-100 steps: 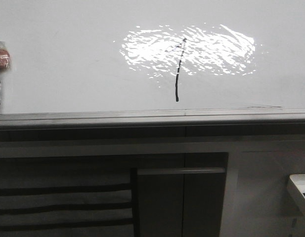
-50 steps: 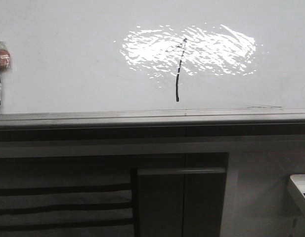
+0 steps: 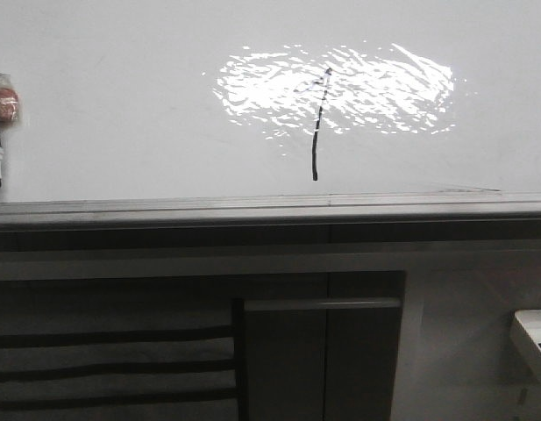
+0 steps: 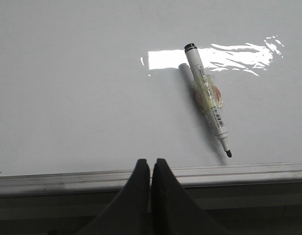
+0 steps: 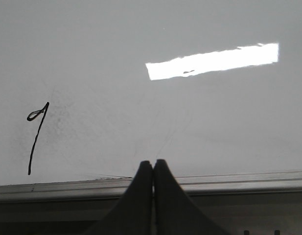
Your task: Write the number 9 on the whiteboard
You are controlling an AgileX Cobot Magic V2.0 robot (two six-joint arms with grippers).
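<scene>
Black ink on the whiteboard (image 3: 121, 105) forms the number 9 (image 5: 37, 134): a small closed loop at the top and a long, slightly curved tail running down toward the silver edge strip (image 3: 252, 209). We judge the writing step complete, since the figure reads as finished and neither hand carries a tool. We find the right hand (image 5: 153, 169) with its two fingers pressed together and nothing between them; it sits over the edge strip, and the figure lies ahead of it on the board and well off to one side. We find the left hand (image 4: 150, 169) likewise closed and empty, also above the strip. The marker (image 4: 208, 100) lies across a small wrapped reddish thing on the board ahead of this hand and slightly to one side, uncapped, its tip pointing back toward the strip and well apart from the figure. We read that placement as a deliberate set-down clear of the ink, so that the fresh stroke cannot be smeared by the marker.
</scene>
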